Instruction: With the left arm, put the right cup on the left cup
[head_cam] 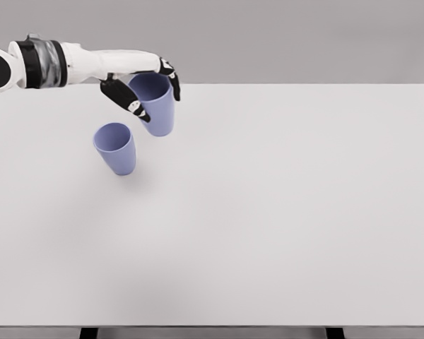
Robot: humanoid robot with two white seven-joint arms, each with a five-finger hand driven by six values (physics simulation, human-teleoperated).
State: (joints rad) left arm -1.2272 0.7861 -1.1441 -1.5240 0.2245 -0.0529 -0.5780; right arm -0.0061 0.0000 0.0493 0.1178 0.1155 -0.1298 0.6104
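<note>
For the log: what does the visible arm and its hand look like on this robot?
The left arm has glossy white rounded shells, with a grey metallic band edged in black near the picture's left edge and a black round patch beyond it. The left hand has black fingers with small white patches at the joints. No cables show.

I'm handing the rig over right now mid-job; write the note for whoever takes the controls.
Left hand: shut on the held lavender plastic cup, fingers wrapped around its rim area, at the far left of the white table.
Right arm: not in view.
The other lavender plastic cup stands free on the table, just to the left of and nearer than the held one, apart from it.
Done: the right cup is grasped; whether it is lifted off the table cannot be told.
Left: carry the held cup over the free one, lower it on, then release.
</note>
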